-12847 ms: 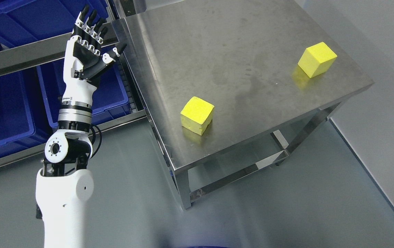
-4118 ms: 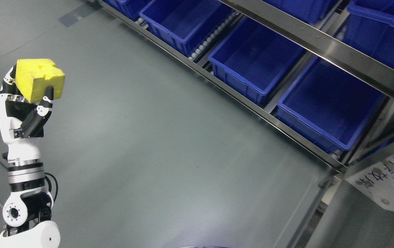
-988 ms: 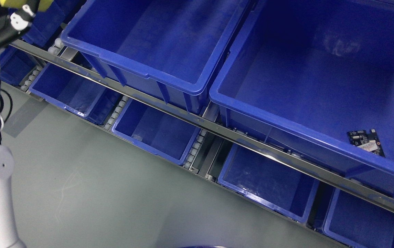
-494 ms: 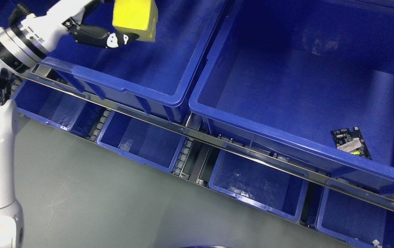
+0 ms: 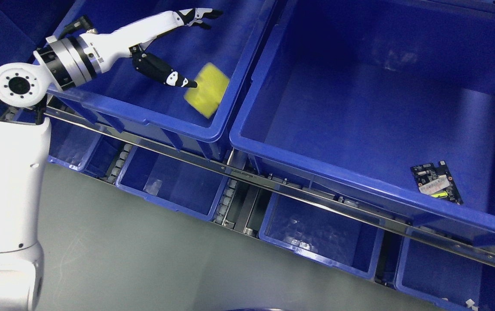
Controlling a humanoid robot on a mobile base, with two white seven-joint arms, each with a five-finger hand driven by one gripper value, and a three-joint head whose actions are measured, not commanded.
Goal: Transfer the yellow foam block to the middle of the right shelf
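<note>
Upper left of frame: left hand (image 5: pixel 174 41) spread, holding nothing; blurred yellow foam block (image 5: pixel 206 95) just beside thumb tip, inside blue bin (image 5: pixel 161 121).

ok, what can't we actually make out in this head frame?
- Yellow foam block: motion-blurred below the open left hand; resting or falling in the blue bin, unclear.
- Circuit board: print too small.
- Right arm: out of frame.
- Upper shelf levels: cut off by the top edge.
</note>
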